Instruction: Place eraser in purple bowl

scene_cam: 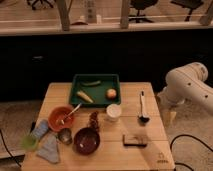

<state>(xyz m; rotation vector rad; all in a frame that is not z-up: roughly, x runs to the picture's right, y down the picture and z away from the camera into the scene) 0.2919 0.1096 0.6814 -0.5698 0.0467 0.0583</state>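
Observation:
The eraser, a small flat dark block with a lighter patch, lies on the wooden table near the front right. The purple bowl stands upright to its left at the front middle and looks empty. My white arm comes in from the right. My gripper hangs beside the table's right edge, behind and to the right of the eraser and apart from it. It holds nothing that I can see.
A green tray with fruit sits at the back. An orange bowl with a spoon, a metal cup, a white cup, a brown object and a long black-and-white utensil are on the table. Cloths lie front left.

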